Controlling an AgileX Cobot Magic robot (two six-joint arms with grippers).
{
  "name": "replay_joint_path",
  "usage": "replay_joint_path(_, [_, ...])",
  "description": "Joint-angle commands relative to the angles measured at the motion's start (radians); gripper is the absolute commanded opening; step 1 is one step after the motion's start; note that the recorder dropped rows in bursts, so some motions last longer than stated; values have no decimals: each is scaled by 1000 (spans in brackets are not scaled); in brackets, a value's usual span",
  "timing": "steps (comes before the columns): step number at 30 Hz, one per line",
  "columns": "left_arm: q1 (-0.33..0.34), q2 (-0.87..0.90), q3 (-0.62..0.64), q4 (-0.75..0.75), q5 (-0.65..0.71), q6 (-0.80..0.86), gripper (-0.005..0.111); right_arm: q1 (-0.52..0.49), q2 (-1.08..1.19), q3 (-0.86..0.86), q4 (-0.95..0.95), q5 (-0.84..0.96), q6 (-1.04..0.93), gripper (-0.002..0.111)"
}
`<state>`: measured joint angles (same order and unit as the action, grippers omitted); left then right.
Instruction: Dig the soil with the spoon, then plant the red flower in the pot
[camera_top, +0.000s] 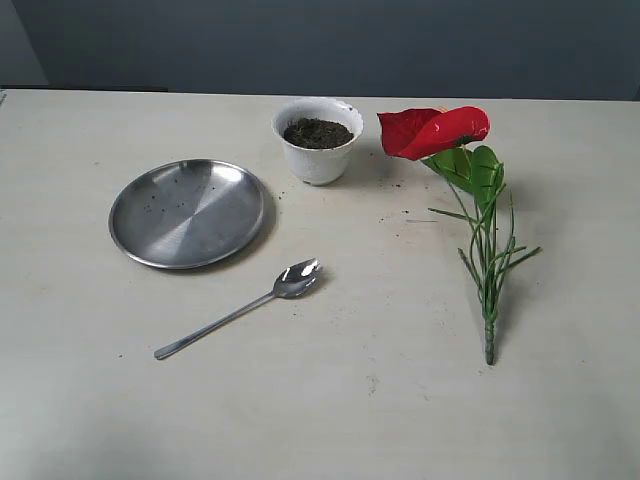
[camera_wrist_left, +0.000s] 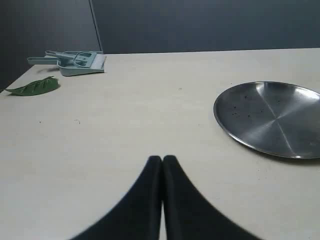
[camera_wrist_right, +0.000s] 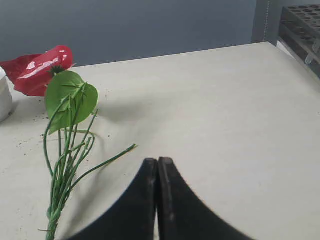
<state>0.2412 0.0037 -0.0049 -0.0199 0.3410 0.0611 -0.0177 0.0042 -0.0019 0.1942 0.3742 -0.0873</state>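
While the spoon lies untouched, soil in pot, red flower alongside.

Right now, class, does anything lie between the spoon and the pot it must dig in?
Nothing visible does. Only bare table lies between spoon and pot; the plate sits to one side of that path, the flower to the other.

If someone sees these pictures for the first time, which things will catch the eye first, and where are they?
The red flower stands out most: it lies flat on the right of the table, its bloom beside the white pot. The pot, at the back in the middle, holds dark soil. On the left lies a shiny steel plate, with a spoon in front of it.
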Motion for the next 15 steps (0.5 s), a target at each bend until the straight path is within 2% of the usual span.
replay_joint_path(1, [-6,-4,5,10,-7,1,0,-4,-4,2,-2,-10,-1,0])
replay_joint_path(6, [-6,-4,5,7,-105,-2,0,-4,-4,2,-2,-10,-1,0])
replay_joint_path(15, [-6,-4,5,2,-544,-2,0,-4,-4,2,-2,-10,-1,0])
